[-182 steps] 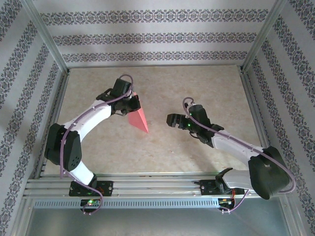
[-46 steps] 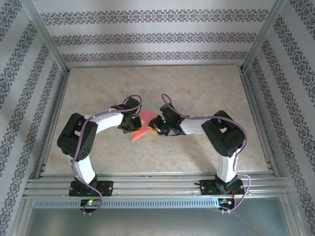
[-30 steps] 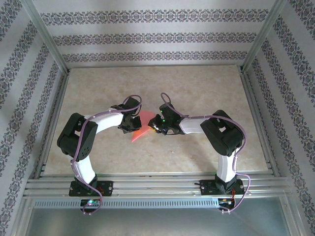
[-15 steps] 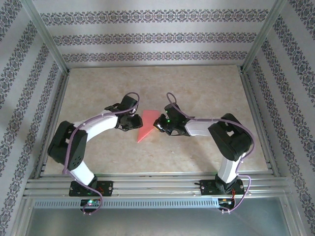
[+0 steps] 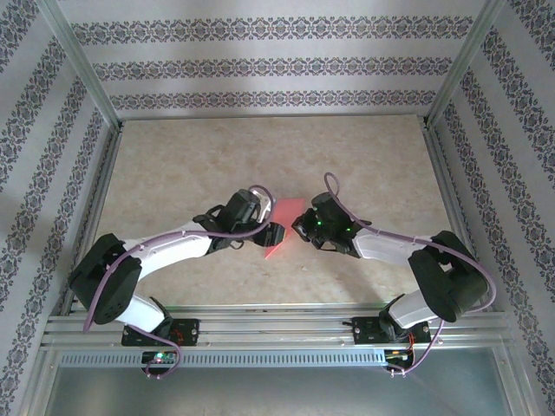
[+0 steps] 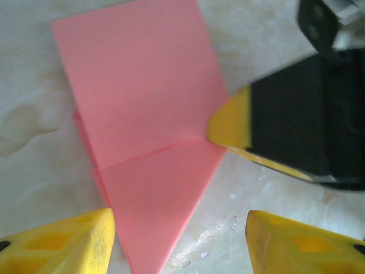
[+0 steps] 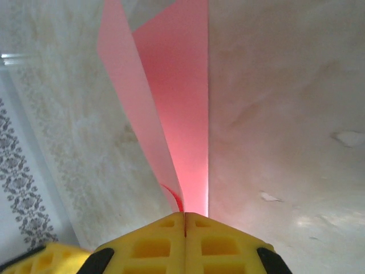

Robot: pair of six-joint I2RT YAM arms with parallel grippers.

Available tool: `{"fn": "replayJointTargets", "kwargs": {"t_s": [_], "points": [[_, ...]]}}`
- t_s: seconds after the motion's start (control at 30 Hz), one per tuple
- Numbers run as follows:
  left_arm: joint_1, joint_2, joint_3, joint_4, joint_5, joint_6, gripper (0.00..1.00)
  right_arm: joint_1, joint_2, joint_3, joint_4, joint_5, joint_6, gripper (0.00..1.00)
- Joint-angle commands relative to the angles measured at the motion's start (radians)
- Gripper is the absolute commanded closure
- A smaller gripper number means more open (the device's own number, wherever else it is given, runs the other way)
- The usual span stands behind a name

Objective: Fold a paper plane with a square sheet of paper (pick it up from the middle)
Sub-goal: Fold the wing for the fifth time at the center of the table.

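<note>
done: judging by the layers, several folds made; square outline gone, replaced by a broad end tapering to a point, with one crease (image 6: 151, 153) across
left: probably the wing folds and a last sharpening; looks too wide for a finished dart, so judged a little past halfway
step in hand: seemingly a change of grip, right edge pinned, left side let go
left gripper (image 6: 181, 231): poised over paper's pointed end, jaws well apart to either side of the tip, holding nothing; fingers (image 6: 65, 242) of yellow plastic with moulded hollows
paper (image 6: 137, 85): held up off the table by the right gripper, salmon pink, matt, unmarked; straight clean edges, a lower layer peeping out along the left edge; thin enough to glow where light passes through in the right wrist view
right gripper (image 7: 185, 224): at paper's right edge, jaws pressed together on that edge, pink sheet coming out from between the pads; two layers parting above the pinch, one tilted up; same yellow ribbed plastic on a black body, fingertip (image 6: 228, 123) touching paper just right of the crease
table (image 5: 173, 156): under paper, which is held near its middle, slightly toward the near edge; pale beige, marbled, faintly stained, hard and smooth by the look
</note>
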Motion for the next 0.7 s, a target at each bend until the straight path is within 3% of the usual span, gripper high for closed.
{"fn": "replayJointTargets", "kwargs": {"t_s": [0.0, 0.33, 0.67], "points": [[-0.030, 0.024, -0.023, 0.130, -0.042, 0.175, 0.37, -0.021, -0.050, -0.037, -0.022, 0.043, 0.098, 0.99], [-0.100, 0.085, -0.056, 0.234, -0.061, 0.466, 0.36, -0.056, -0.095, -0.048, -0.041, 0.008, 0.157, 0.98], [-0.147, 0.175, -0.055, 0.307, -0.187, 0.585, 0.44, -0.073, -0.102, -0.051, -0.046, -0.022, 0.197, 0.97]]}}
